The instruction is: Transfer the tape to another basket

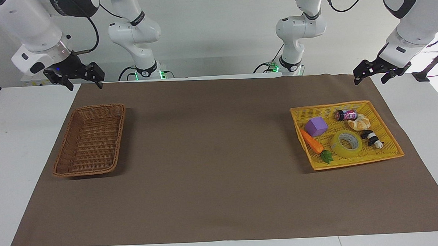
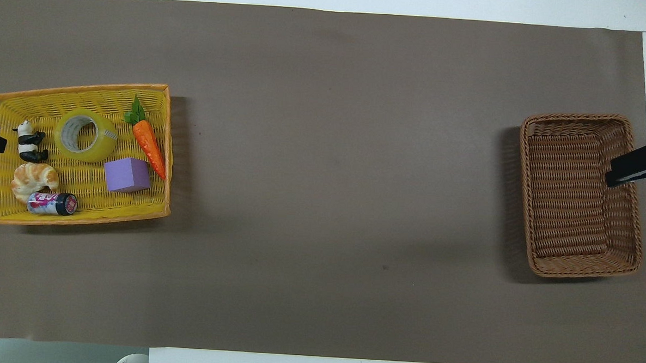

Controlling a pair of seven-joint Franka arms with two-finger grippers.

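Tape (image 1: pixel 346 143), a yellow translucent roll, lies flat in the flat yellow tray (image 1: pixel 385 130) at the left arm's end of the table (image 1: pixel 15 120). Going across the facing view: the right hand (image 1: pixel 84 80) hangs spread wide and empty over the brown mat's (image 1: pixel 213 156) corner, high above the brown wicker basket (image 1: pixel 90 140), which holds nothing. Toward the left arm's end, the tray holds an orange carrot (image 1: pixel 312 142), a purple cube (image 1: pixel 316 126), the tape beside them, a small can (image 1: pixel 346 115), a croissant (image 1: pixel 359 122) and a panda figure (image 1: pixel 372 138). The left hand (image 1: pixel 369 75) hovers high up at the tray's end of the table, fingers parted, gripping nothing and touching nothing.
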